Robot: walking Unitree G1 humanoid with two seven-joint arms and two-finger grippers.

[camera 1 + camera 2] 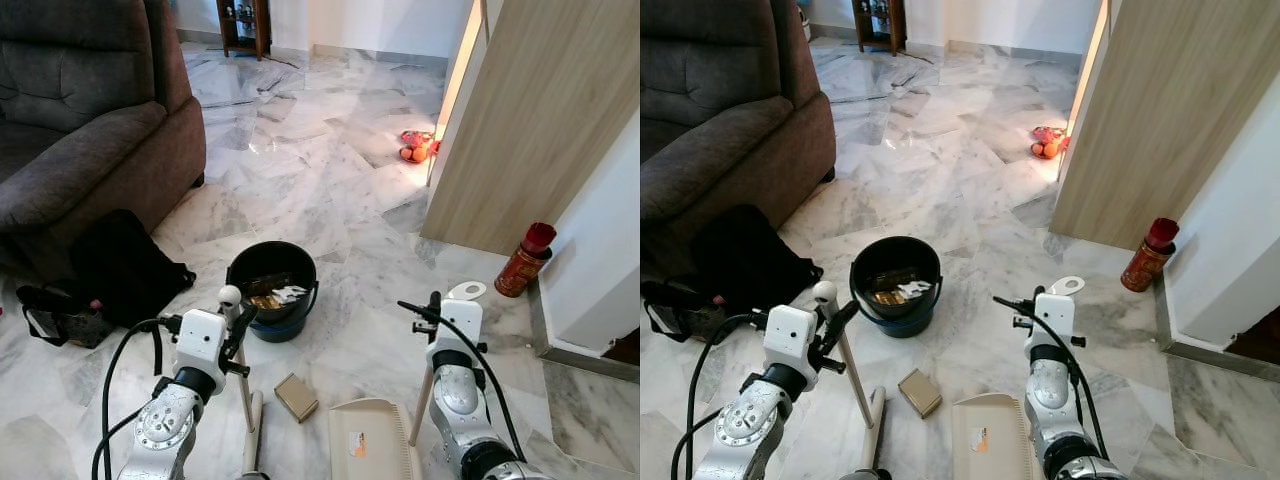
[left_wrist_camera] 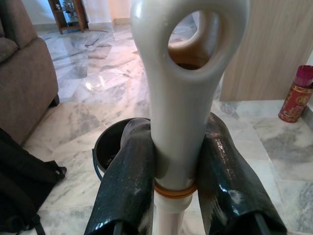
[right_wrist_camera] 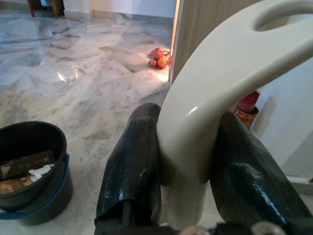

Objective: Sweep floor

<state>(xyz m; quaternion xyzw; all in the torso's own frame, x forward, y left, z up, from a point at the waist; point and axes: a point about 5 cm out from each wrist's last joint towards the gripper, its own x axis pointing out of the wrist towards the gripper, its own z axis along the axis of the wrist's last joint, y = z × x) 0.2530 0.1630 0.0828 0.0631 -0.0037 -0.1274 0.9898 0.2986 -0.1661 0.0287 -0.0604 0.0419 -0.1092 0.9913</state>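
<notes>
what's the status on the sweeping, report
Left gripper shut on broom handle. Right gripper shut on dustpan handle. Small brown box on floor between broom and dustpan. Black bucket just ahead.

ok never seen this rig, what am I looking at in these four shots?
A humanoid robot is sweeping. The two wide shots come from its head camera, looking down; the two close-ups come from cameras on its wrists. The left gripper is shut on the broom handle; the right gripper is shut on the dustpan handle, with the dustpan resting on the marble floor. A small brown box lies ahead of it, beyond that a black bucket holding rubbish. A sofa stands left.
</notes>
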